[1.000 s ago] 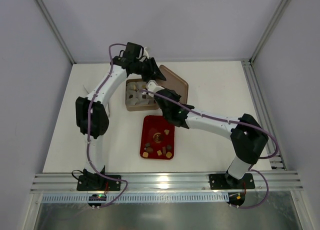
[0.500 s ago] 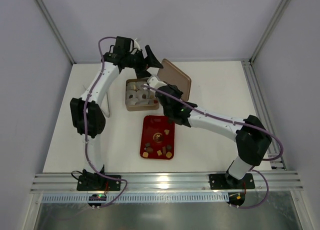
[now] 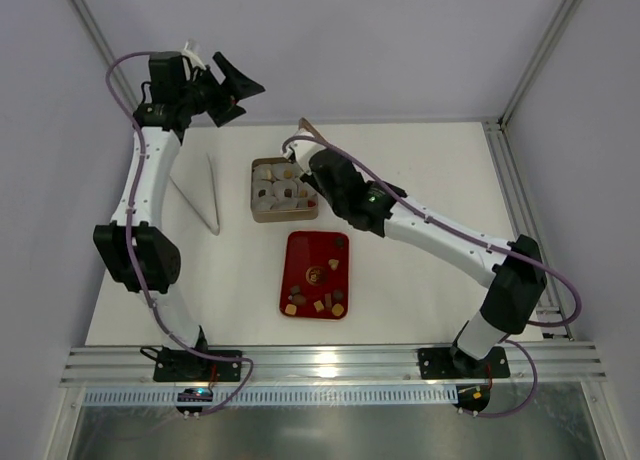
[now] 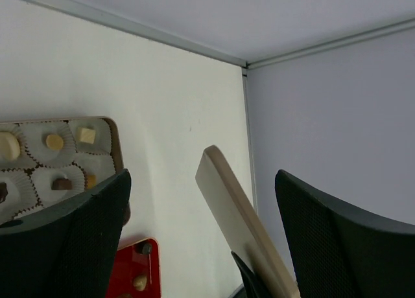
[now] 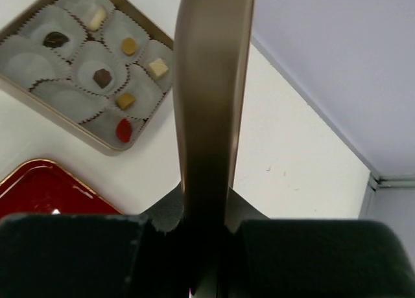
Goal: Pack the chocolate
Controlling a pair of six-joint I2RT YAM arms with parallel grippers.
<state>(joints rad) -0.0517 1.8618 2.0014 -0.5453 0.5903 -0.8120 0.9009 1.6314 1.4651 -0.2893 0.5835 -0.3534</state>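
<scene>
Right claw (image 5: 206, 246) is clamped on the lid (image 5: 211, 84), held on edge at the tin's (image 3: 262, 217) 1 o'clock corner. Chocolate (image 5: 102, 76) sits in the tin's cups (image 5: 26, 65), with more on the tray (image 3: 300, 250) at the tin's 5 o'clock. Left claw (image 3: 238, 92) hangs at 10 o'clock, jaws apart and empty.

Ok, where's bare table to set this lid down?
Widest bare patch: table right of the tin and red tray, out to the side rail. Smaller strip left of the tray, below the white V-shaped item. Crowded between tin and tray.
</scene>
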